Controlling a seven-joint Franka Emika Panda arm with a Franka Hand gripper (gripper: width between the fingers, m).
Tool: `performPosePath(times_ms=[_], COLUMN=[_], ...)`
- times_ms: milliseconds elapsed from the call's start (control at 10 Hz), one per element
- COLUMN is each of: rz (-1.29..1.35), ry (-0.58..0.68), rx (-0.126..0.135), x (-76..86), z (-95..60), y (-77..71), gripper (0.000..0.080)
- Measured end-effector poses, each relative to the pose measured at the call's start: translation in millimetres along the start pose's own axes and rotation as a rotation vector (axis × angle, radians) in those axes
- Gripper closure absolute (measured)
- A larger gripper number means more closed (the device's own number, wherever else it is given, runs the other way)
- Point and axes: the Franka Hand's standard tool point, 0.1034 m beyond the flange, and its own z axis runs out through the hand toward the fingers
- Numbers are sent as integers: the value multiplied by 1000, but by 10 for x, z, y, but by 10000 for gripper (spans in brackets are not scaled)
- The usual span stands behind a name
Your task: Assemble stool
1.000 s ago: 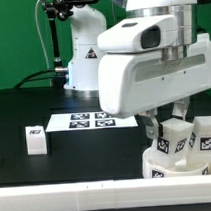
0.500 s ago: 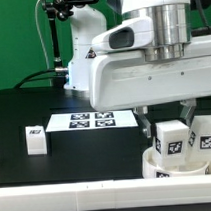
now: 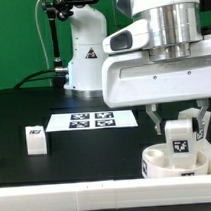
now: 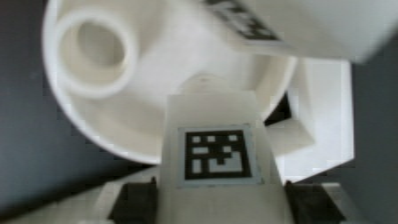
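Observation:
The white round seat (image 3: pixel 157 167) lies at the exterior view's lower right. My gripper (image 3: pixel 180 128) is shut on a white leg (image 3: pixel 179 134) with a tag on its face and holds it upright over the seat. In the wrist view the held leg (image 4: pixel 217 140) sits between the dark fingers (image 4: pixel 146 200), above the seat (image 4: pixel 107 95) and its round hole. A second tagged leg (image 4: pixel 267 30) stands in the seat beside it. A third leg (image 3: pixel 34 139) stands alone on the black table at the exterior view's left.
The marker board (image 3: pixel 91 120) lies flat on the table's middle. A long white bar (image 3: pixel 78 191) runs along the front edge. The robot's white base (image 3: pixel 83 55) stands behind the marker board.
My gripper has moved toward the exterior view's right with the leg in it. The second leg, seen beside it before, is now partly hidden behind the held leg in the exterior view.

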Motion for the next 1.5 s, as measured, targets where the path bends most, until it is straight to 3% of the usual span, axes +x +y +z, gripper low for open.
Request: performPosePath(times_ms=[500,800,1100,1200,1300,1400,1500], rz=[396,677,770,763,754,676,634], ry=[-23,-39,-48,-48,-47,-57,-62], rx=[23,34,42,42,42,38,40], x=[-125,-152,-149,-150,-149,-123,-82], z=[34,45,44,45,44,-8,-97], y=[-174,-209,-206,-207,-205,-180,-166], gripper=[459,459,459,372,230,230,167])
